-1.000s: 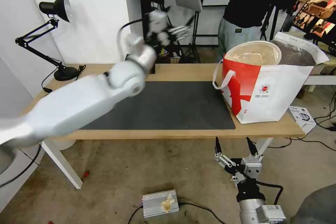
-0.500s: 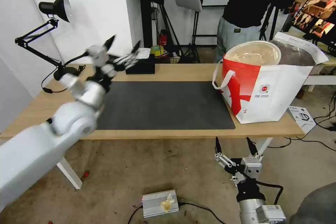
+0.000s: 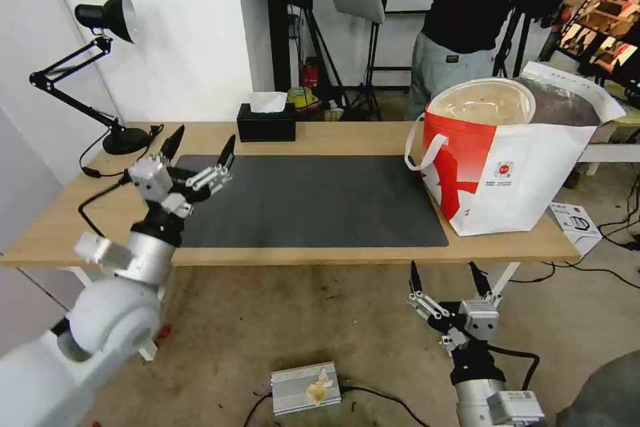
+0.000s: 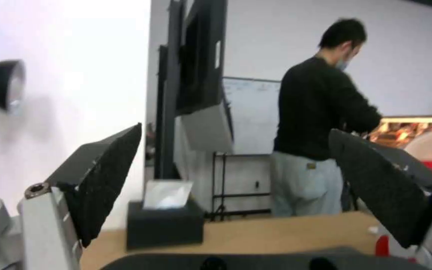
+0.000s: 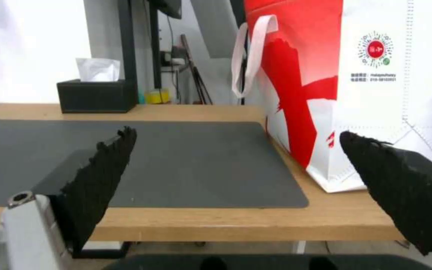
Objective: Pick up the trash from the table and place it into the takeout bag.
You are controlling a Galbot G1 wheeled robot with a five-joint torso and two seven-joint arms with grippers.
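The takeout bag (image 3: 527, 173), white and red with strap handles, stands on the right end of the light-wood table (image 3: 347, 137). A beige lidded bowl (image 3: 483, 101) of the trash rests in the bag's mouth. My left gripper (image 3: 205, 135) hovers open and empty above the left end of the dark grey mat (image 3: 320, 200); the left wrist view has its fingers spread wide (image 4: 234, 131). My right gripper (image 3: 442, 267) hangs open and empty in front of the table's front edge, above table height, facing the bag (image 5: 376, 93) and with wide-set jaws (image 5: 237, 132).
A black tissue box (image 3: 267, 127) sits at the table's back edge, and a black desk lamp (image 3: 107, 13) stands at the back left corner. On the floor lie a silver box (image 3: 305, 387) and a small white box (image 3: 575, 220) beside the bag.
My left arm has swung down and to the left, from high over the table's back edge to the mat's left end, still open. The right arm and the bag have not moved.
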